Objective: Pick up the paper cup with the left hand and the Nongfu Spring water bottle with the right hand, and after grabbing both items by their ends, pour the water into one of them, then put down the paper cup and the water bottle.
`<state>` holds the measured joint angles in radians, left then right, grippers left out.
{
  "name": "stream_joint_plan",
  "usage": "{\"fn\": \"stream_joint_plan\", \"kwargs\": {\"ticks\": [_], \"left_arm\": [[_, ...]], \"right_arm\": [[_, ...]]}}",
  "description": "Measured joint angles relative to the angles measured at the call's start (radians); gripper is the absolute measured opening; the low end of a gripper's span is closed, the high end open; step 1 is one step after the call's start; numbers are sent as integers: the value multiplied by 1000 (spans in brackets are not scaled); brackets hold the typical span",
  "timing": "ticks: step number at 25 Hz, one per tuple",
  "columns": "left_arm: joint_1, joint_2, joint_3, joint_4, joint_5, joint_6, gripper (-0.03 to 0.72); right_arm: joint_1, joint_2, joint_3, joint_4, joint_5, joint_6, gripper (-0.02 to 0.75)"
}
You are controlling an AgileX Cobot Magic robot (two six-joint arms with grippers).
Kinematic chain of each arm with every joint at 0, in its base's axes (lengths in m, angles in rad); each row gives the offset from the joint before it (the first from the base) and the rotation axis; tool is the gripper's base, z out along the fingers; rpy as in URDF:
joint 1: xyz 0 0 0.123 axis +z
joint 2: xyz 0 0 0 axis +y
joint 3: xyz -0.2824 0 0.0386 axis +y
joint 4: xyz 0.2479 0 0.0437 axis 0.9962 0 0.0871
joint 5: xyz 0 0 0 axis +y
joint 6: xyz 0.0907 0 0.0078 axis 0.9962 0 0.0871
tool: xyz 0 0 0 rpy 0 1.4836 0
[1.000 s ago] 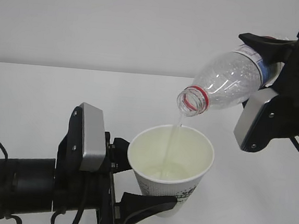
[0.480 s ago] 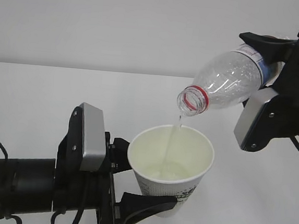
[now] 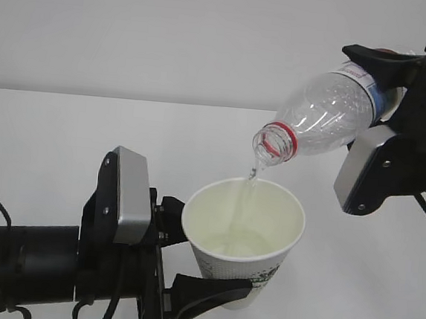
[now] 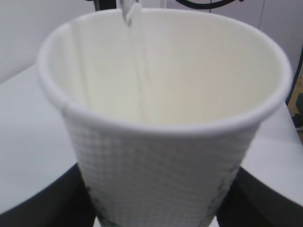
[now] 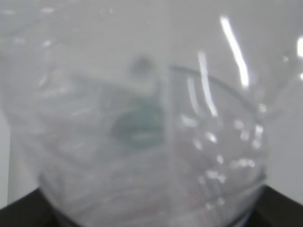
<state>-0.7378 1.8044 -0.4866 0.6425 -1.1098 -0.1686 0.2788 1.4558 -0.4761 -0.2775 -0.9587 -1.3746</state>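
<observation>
Bottle tipped marginally higher, water still streaming into cup.

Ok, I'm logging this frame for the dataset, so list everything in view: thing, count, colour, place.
paper cup: one, white with green print, cream inside, held upright at lower centre
water bottle: one, clear with red neck ring, tilted mouth-down above the cup, upper right
water: one thin clear stream falling from the bottle mouth into the cup, a little pooled at the bottom
table: one, white, beneath everything
left gripper: one, black, closed around the cup
right gripper: one, black, closed around the bottle
</observation>
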Motion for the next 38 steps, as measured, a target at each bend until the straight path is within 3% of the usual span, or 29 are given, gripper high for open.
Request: {"fn": "stream_joint_plan", "kwargs": {"ticks": [38], "left_arm": [[0,2,0,0,2,0,492]], "right_arm": [[0,0,0,4,-14,-13,497]]}}
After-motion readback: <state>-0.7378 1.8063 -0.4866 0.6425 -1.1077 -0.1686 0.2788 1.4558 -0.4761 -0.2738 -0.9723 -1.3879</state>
